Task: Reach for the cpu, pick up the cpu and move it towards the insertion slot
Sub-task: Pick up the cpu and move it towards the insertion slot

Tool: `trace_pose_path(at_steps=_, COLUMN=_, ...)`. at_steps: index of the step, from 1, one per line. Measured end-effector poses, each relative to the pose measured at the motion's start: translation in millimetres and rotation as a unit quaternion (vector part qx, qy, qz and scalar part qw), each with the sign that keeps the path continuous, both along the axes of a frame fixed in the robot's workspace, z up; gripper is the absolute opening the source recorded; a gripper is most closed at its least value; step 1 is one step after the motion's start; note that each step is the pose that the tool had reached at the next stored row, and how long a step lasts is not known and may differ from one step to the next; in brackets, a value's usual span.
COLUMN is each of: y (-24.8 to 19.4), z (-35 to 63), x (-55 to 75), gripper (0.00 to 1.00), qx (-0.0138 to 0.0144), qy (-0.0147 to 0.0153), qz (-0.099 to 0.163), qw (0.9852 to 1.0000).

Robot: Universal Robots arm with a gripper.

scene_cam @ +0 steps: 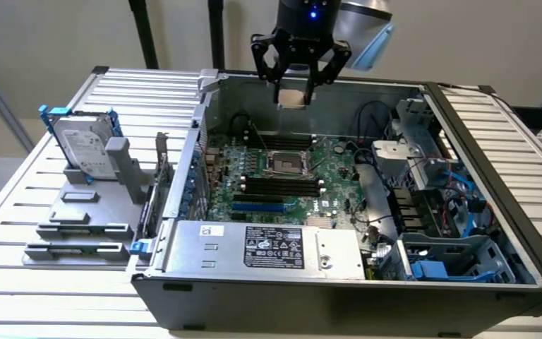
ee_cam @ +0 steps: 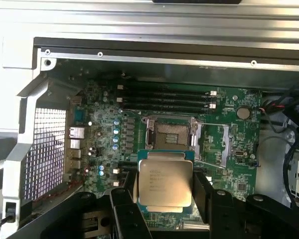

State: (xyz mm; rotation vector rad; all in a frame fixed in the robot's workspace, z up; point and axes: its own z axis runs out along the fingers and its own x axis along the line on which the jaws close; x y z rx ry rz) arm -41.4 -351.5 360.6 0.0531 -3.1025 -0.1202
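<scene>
— Gripping the cpu (ee_cam: 165, 183), is it?
— Yes, the gripper (scene_cam: 293, 94) is clamped on it, fingers (ee_cam: 201, 195) against its edges, held in the air above the open computer case (scene_cam: 346, 300).
— And the insertion slot (scene_cam: 287, 164)?
— Down on the green motherboard (ee_cam: 229, 149), just beside the black memory slots (ee_cam: 164, 98), well below the chip.

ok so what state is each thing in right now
cpu: clamped in the gripper, lifted above the motherboard
gripper: shut on the cpu, hanging over the case
insertion slot: empty, frame open
computer case: lying flat, side panel off
hard drive: standing upright in its grey holder
</scene>
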Motion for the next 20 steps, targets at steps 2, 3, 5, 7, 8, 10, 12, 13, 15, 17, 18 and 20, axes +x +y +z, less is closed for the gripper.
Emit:
trace_pose_path(at_steps=2, y=1.3, z=-0.5, x=2.1, gripper=0.54, qx=0.0001, qy=-0.0001, qz=-0.002, qw=1.0000)
trace_pose_path(at_steps=3, y=1.9, z=-0.7, x=2.9, gripper=0.54, qx=0.0000, qy=-0.0003, qz=-0.003, qw=1.0000)
trace_pose_path(at_steps=5, y=3.3, z=-1.1, x=4.2, gripper=0.54, qx=0.0001, qy=-0.0007, qz=-0.005, qw=1.0000)
trace_pose_path(at_steps=7, y=4.7, z=-1.5, x=5.1, gripper=0.54, qx=0.0000, qy=-0.0013, qz=-0.007, qw=1.0000)
trace_pose_path(at_steps=8, y=5.5, z=-1.7, x=5.5, gripper=0.54, qx=0.0000, qy=-0.0018, qz=-0.008, qw=1.0000)
trace_pose_path(at_steps=10, y=7.1, z=-1.8, x=5.8, gripper=0.54, qx=0.0000, qy=-0.0032, qz=-0.010, qw=0.9999)
trace_pose_path(at_steps=12, y=7.7, z=-2.0, x=5.8, gripper=0.54, qx=0.0000, qy=-0.0041, qz=-0.012, qw=0.9999)
trace_pose_path(at_steps=13, y=7.8, z=-2.0, x=5.9, gripper=0.54, qx=0.0000, qy=-0.0041, qz=-0.012, qw=0.9999)
trace_pose_path(at_steps=15, y=7.9, z=-2.0, x=5.8, gripper=0.54, qx=0.0000, qy=-0.0042, qz=-0.014, qw=0.9999)
trace_pose_path(at_steps=17, y=8.0, z=-2.0, x=5.8, gripper=0.54, qx=0.0000, qy=-0.0042, qz=-0.014, qw=0.9999)
trace_pose_path(at_steps=18, y=8.0, z=-2.1, x=5.9, gripper=0.54, qx=0.0000, qy=-0.0042, qz=-0.014, qw=0.9999)
trace_pose_path(at_steps=20, y=8.0, z=-2.1, x=5.8, gripper=0.54, qx=0.0000, qy=-0.0042, qz=-0.014, qw=0.9999)
